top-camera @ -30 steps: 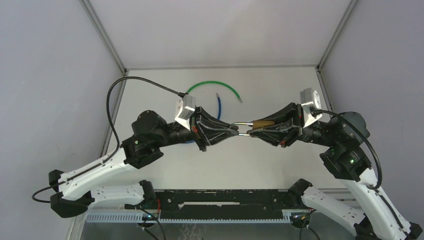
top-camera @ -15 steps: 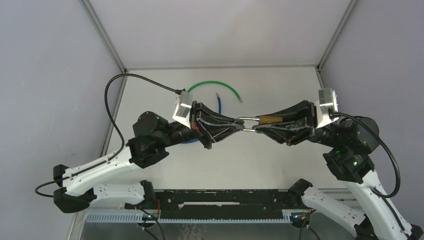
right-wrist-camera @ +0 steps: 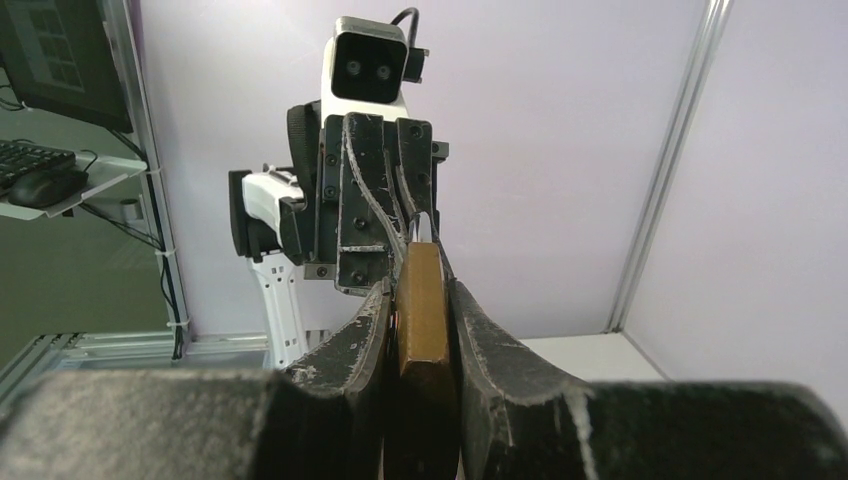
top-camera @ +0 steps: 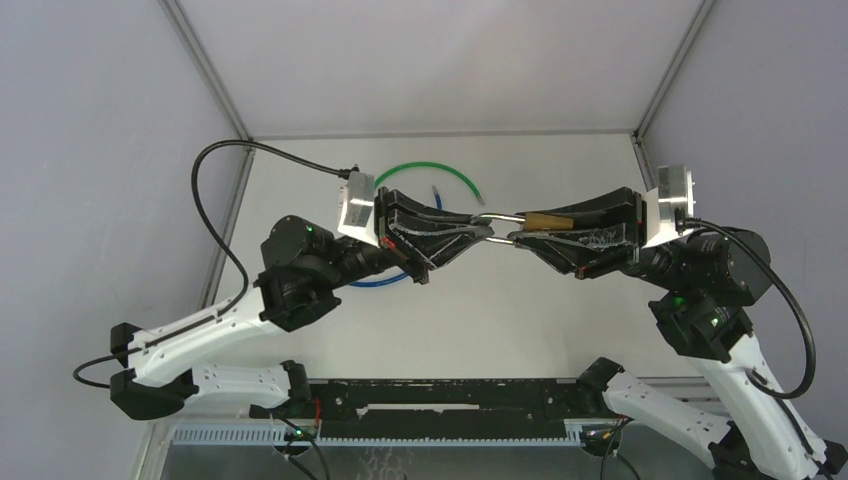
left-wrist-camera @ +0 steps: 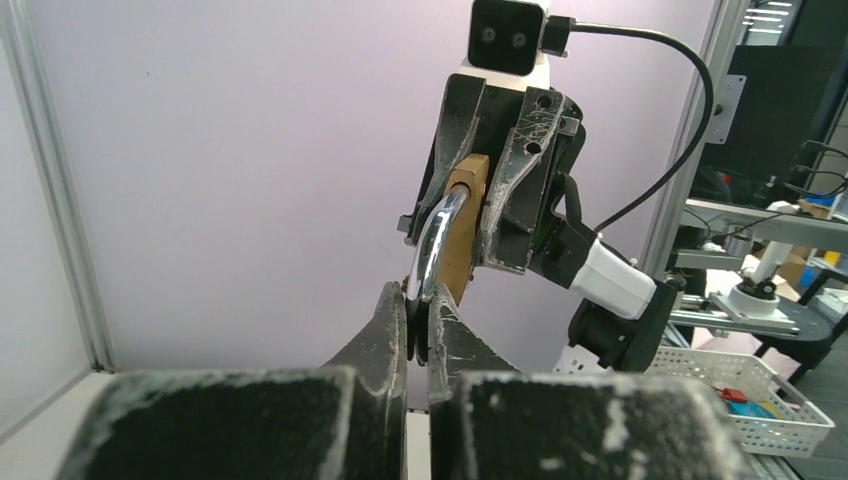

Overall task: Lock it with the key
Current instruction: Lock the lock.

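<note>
While the padlock (top-camera: 545, 219) hangs over mid-counter (top-camera: 560, 170), the right end effector (right-wrist-camera: 420, 290) pinches its brass body from 3 o'clock. The left end effector (left-wrist-camera: 418, 305), at 9 o'clock, is pressed together on the shackle (left-wrist-camera: 434, 235). No key shows, so locking looks not yet done.

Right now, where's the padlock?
Mid-air at the top view's centre: the padlock body sits in the right gripper, its shackle pinched by the left gripper.
</note>
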### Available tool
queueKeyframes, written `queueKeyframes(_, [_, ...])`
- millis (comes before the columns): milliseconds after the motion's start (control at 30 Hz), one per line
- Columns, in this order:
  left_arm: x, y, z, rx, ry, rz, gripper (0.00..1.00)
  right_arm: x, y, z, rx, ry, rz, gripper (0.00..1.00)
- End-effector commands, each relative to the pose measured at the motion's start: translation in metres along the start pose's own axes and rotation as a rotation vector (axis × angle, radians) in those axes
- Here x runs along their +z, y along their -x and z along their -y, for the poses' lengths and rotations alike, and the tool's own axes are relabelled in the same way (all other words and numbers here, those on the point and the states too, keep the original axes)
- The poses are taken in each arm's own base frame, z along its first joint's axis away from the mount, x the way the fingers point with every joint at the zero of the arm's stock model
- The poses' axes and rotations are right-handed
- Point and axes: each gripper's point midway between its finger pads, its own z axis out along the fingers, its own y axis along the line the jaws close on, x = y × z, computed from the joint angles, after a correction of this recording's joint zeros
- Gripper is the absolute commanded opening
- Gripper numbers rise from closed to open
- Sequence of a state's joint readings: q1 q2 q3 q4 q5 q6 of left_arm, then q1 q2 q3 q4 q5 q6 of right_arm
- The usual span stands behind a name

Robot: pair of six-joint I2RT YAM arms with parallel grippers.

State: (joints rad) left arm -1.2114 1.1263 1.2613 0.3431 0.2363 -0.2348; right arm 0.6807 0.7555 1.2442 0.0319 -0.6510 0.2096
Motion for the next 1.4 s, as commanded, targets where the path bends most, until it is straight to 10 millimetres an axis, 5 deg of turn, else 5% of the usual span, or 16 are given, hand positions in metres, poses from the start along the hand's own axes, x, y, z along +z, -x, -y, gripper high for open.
queueKeyframes(0, [-0.001,-0.13,0.057,-0.118,-0.253,-0.366,0.0,0.03,-0.069,0.07,0.069,-0.177,-0.138,0.0])
queueKeyframes(200, [-0.002,-0.13,0.04,0.074,-0.221,-0.341,0.0,0.036,-0.079,0.037,0.197,0.012,-0.236,0.0])
queueKeyframes(433, [-0.005,-0.115,0.077,0.046,-0.356,-0.308,0.0,0.013,-0.07,-0.02,0.094,0.357,-0.255,0.0])
queueKeyframes(533, [-0.003,-0.114,0.074,0.127,-0.316,-0.297,0.0,0.006,-0.058,-0.039,0.063,0.479,-0.231,0.0])
queueKeyframes(667, [-0.002,-0.109,0.066,0.197,-0.266,-0.285,0.0,0.013,-0.052,-0.029,0.061,0.374,-0.202,0.0])
queueKeyframes(800, [0.001,-0.121,0.054,0.059,-0.173,-0.328,0.0,0.033,-0.048,-0.011,0.054,0.21,-0.139,0.0])
queueKeyframes(1033, [0.003,-0.14,0.038,-0.086,-0.071,-0.413,0.0,0.043,-0.072,0.033,0.037,-0.101,-0.184,0.0])
queueKeyframes(1367, [0.003,-0.168,0.062,-0.121,-0.228,-0.604,0.0,0.044,-0.087,0.037,0.006,-0.095,-0.291,0.0])
